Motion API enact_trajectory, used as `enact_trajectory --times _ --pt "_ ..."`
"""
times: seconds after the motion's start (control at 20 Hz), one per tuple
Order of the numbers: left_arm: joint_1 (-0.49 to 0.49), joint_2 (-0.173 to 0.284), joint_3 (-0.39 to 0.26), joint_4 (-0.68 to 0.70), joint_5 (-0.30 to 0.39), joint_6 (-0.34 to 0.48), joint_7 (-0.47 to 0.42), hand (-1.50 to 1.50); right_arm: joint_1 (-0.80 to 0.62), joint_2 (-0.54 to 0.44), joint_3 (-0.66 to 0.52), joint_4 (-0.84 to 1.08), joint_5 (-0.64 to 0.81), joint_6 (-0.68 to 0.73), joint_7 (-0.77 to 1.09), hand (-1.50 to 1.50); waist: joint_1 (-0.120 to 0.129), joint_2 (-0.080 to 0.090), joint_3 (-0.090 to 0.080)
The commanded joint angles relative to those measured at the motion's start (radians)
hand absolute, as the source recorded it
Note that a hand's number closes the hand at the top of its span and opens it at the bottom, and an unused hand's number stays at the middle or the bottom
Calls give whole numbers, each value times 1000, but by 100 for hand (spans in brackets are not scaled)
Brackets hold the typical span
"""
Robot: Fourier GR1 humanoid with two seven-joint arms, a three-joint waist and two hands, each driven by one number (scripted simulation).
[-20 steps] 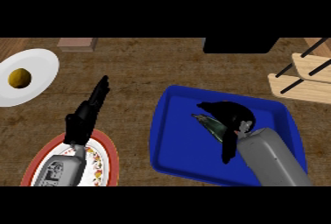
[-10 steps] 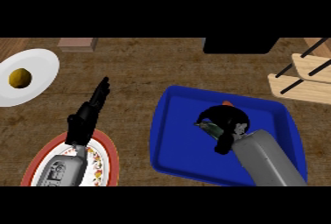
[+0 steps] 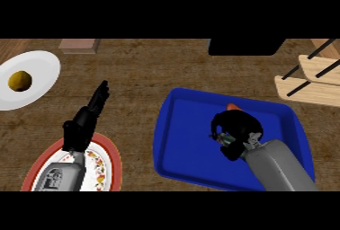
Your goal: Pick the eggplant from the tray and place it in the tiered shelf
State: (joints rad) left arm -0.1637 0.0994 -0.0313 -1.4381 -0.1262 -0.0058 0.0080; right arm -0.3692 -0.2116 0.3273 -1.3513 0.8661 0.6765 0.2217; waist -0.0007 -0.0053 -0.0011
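The blue tray [image 3: 186, 148] lies on the counter at the right. My right hand [image 3: 235, 130] is inside it with its fingers curled down over the eggplant, which it almost wholly hides. Only its dark green stem end shows between the fingers; the small orange-red tip [image 3: 230, 107] past the knuckles is another thing's. The wooden tiered shelf [image 3: 312, 83] stands at the upper right edge, beyond the tray's far corner. My left hand [image 3: 83, 123] rests open with straight fingers pointing away, over the rim of a patterned plate.
A red-rimmed patterned plate [image 3: 106, 166] sits at the lower left under my left forearm. A white plate [image 3: 40, 67] with a yellow-brown round item [image 3: 20, 80] is at the far left. A black object [image 3: 242, 46] and a brown block [image 3: 78, 44] line the back.
The right hand's fingers have gone from spread to curled in over the thing in the tray, and an orange-red tip now shows beyond them. The left hand has moved slightly to the left.
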Motion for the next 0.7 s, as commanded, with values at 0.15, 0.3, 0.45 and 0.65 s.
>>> enact_trajectory --times 0.15,0.3,0.45,0.65 --pt "23 29 40 -2 18 -4 10 0 164 42 -245 -202 -22 -253 197 150 -69 -11 1" --pt "25 -2 12 8 -8 17 -25 0 313 24 -273 -334 -36 -320 162 150 -44 -2 1" --pt "19 7 4 -44 -1 2 43 0 383 113 -264 -551 -88 -303 244 150 -33 -5 1" --pt "39 21 21 -67 17 -10 41 0 412 206 -301 -685 -193 -404 242 150 -24 -5 1"
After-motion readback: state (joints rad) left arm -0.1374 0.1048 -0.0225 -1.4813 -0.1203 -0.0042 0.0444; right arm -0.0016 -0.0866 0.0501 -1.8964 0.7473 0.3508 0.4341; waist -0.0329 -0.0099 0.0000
